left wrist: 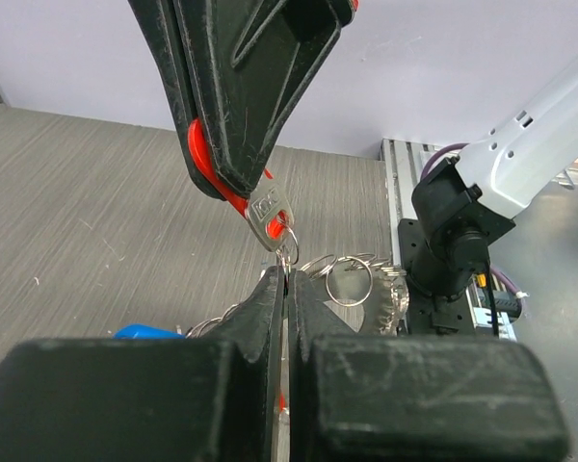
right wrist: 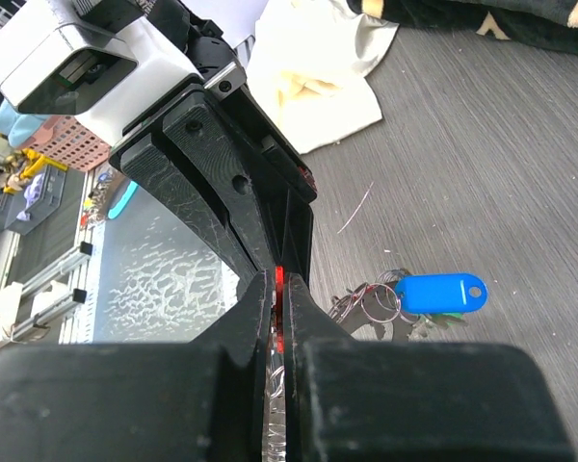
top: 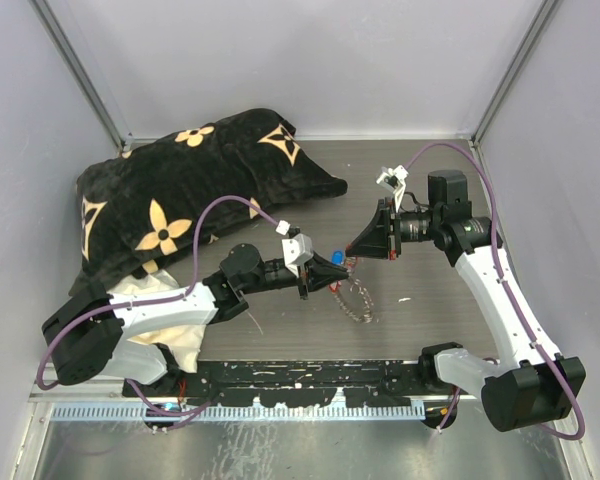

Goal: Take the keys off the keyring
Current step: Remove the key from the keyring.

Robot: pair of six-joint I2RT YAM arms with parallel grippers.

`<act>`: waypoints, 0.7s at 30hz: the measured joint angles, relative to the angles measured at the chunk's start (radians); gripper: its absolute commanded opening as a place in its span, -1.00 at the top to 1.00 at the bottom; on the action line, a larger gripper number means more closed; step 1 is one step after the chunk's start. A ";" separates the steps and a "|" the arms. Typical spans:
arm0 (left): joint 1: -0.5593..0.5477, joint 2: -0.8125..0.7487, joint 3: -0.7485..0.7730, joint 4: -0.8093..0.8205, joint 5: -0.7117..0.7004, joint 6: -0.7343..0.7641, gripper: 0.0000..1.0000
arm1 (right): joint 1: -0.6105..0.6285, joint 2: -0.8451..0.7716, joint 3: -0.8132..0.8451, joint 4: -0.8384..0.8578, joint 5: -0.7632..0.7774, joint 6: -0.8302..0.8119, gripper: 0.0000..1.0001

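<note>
While the keyring (top: 359, 303) dangles, left gripper (left wrist: 284, 289): clenched on its wire, bracing it.
Right gripper (left wrist: 229, 188): clamped on red key (left wrist: 270, 217), for pulling free.

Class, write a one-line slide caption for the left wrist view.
Right pincer grips the red-headed key; left pincer shut on its ring below.
</note>
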 measured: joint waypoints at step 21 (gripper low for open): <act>0.001 -0.012 -0.034 0.021 0.003 -0.021 1.00 | -0.010 -0.048 0.002 -0.189 0.171 -0.241 0.98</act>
